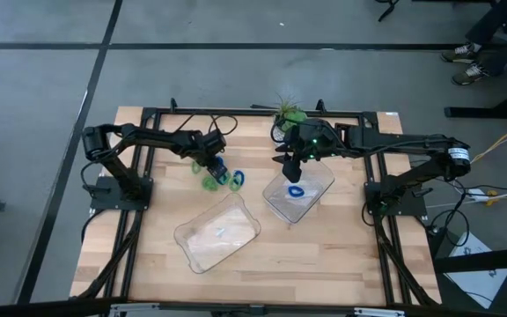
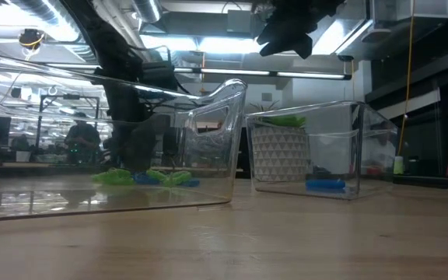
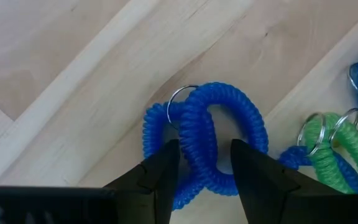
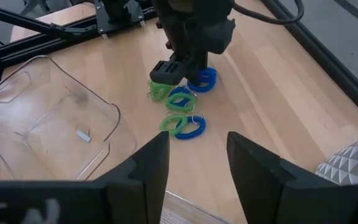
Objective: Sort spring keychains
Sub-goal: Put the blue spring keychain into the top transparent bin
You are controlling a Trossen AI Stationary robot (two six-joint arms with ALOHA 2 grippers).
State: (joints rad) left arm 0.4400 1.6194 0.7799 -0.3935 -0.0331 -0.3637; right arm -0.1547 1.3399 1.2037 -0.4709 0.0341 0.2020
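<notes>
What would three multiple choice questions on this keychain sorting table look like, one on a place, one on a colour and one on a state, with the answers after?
1. Where does the pile of unsorted keychains lie?
A. Inside the empty clear tray
B. On the bare table under the left gripper
C. In the plant pot

2. What colour is the keychain in the right tray?
A. Green
B. Red
C. Blue

3. How do the left gripper's fingers stand?
A. Either side of a blue coil, not fully pinched
B. Shut on a green coil
C. Raised high over a tray

Answers: 1 B, the high view shows the pile on the wood by the left arm, outside both trays. 2 C, a blue loop lies in the tray under the right gripper. 3 A, the left wrist view shows the fingers straddling blue coil on the table.
</notes>
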